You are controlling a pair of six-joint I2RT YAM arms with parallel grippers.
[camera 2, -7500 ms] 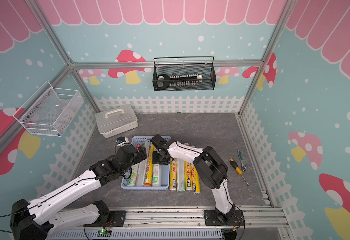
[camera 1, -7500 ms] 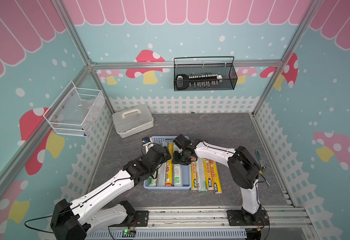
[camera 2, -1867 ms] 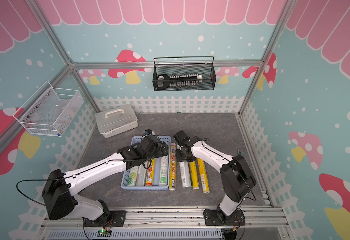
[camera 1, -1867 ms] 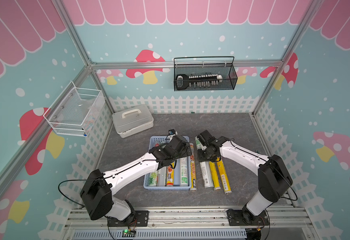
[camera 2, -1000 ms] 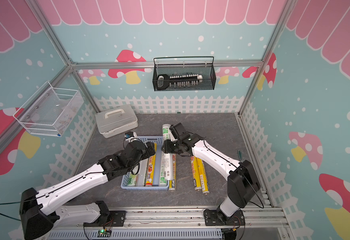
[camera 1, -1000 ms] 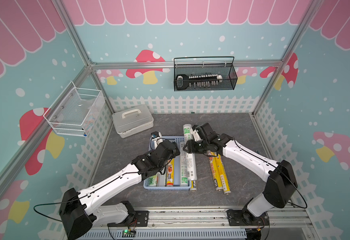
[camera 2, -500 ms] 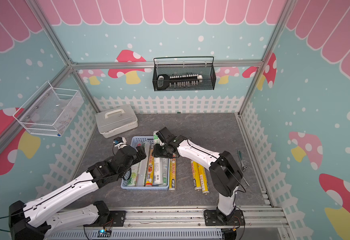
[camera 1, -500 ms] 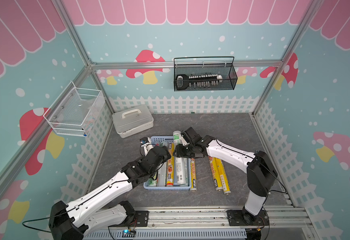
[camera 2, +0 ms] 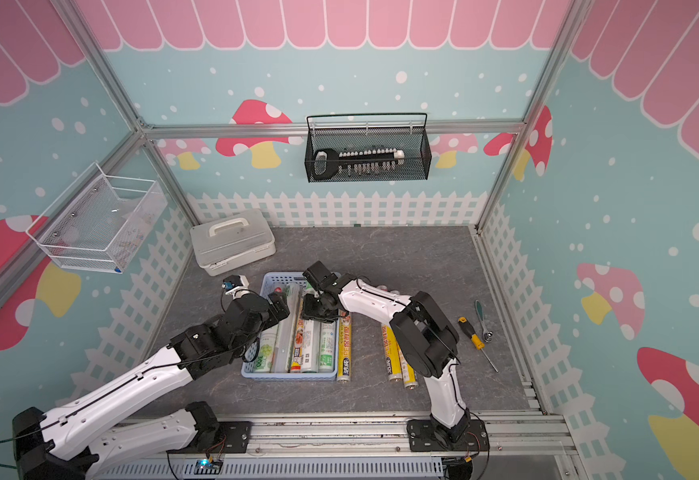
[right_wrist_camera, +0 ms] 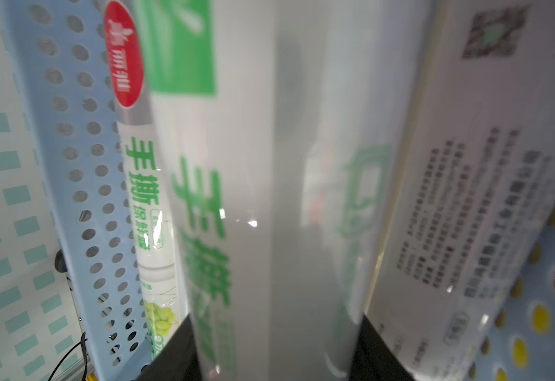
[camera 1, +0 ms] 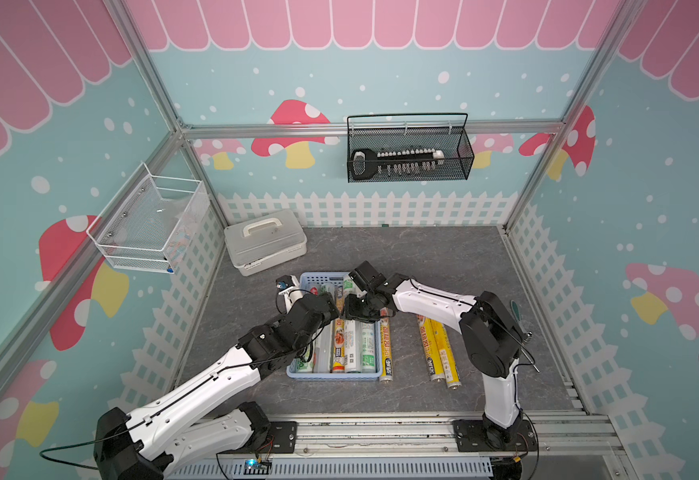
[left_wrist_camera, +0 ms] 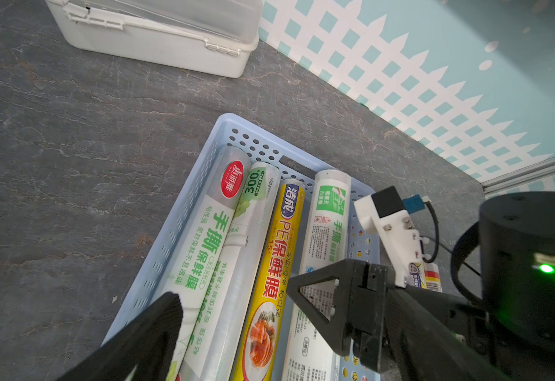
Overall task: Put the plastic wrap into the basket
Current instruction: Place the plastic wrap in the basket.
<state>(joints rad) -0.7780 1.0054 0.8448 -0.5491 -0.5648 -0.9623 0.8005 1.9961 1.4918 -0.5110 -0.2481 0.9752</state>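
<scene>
The light blue basket [camera 1: 297, 369] [left_wrist_camera: 183, 211] lies mid-table with several rolls of plastic wrap lengthwise in it. My right gripper [camera 1: 358, 311] [right_wrist_camera: 274, 346] is shut on a silvery-white, green-printed plastic wrap roll [right_wrist_camera: 269, 198] [left_wrist_camera: 330, 211], held low inside the basket beside the others; its far end [camera 1: 347, 287] pokes out past the fingers. My left gripper [camera 1: 331, 305] [left_wrist_camera: 269, 306] hovers open over the basket's left rolls, holding nothing. Outside, one yellow roll [camera 1: 386, 353] lies against the basket's right wall. Two more yellow rolls [camera 1: 437, 353] lie further right.
A white lidded box [camera 1: 264, 245] stands behind the basket to the left. A yellow-handled screwdriver [camera 2: 470, 330] and a ratchet wrench [camera 2: 482, 316] lie near the right fence. A black wire basket [camera 1: 408, 149] hangs on the back wall, a white one [camera 1: 152, 224] on the left wall.
My right gripper carried the silvery-white roll leftwards and lowered it from a raised tilt down into the basket. The left arm drew back a little toward the basket's left side.
</scene>
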